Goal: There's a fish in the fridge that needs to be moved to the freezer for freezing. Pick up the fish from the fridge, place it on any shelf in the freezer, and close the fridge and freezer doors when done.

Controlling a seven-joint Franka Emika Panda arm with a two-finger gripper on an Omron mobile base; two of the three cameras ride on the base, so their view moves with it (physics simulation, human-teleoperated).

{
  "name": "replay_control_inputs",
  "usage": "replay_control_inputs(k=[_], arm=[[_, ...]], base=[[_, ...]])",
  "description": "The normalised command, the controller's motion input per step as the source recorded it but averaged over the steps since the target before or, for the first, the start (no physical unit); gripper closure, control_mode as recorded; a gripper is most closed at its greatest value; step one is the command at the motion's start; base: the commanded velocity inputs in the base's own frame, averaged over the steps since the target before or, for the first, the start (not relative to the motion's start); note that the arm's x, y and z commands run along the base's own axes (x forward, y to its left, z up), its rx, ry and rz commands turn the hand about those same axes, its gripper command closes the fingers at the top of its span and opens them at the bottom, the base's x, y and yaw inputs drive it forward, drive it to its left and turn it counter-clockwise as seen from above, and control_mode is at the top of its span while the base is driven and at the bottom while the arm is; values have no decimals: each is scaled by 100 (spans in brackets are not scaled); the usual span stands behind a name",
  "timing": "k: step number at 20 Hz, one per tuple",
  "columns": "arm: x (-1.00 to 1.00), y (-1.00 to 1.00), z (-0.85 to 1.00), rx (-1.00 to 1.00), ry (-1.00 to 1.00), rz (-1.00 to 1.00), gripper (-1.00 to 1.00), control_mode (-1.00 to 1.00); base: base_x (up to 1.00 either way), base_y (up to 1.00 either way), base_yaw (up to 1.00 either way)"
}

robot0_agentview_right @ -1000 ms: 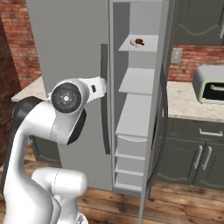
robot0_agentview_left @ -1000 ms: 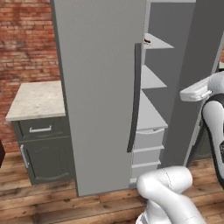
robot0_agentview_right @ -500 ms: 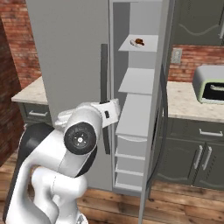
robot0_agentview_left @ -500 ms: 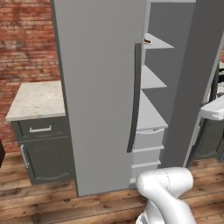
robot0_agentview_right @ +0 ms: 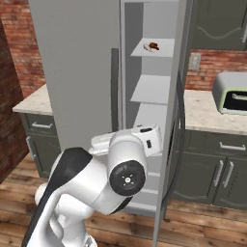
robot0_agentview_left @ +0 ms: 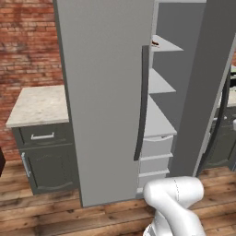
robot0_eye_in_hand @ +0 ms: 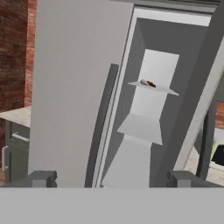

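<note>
My pincer (robot0_eye_in_hand: 112,179) is spread wide and empty, facing the freezer (robot0_eye_in_hand: 148,113), where the fish (robot0_eye_in_hand: 148,83) lies on an upper shelf. Next, I judge, I swing its door (robot0_agentview_right: 171,130) closed.

All three views face the open freezer (robot0_agentview_right: 149,96).

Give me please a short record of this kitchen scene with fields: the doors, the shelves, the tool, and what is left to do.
fridge door: shut, dark upright handle along its edge
freezer door: swung open
freezer: solid grey shelves, drawers below
top shelf: one small pale and brown thing, probably the fish
tool: open, holding nothing, facing the freezer
counter: pale stone, left of the fridge
left to do: shut the freezer door
</note>
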Motion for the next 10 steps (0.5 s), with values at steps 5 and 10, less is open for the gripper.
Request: replay_control_inputs(k=[5,10], arm=[[-16,-57,-31,2,-1,1,-100,-100],[4,-45,-49,5,0,5,-100,-100]], base=[[0,0,0],[0,0,0]])
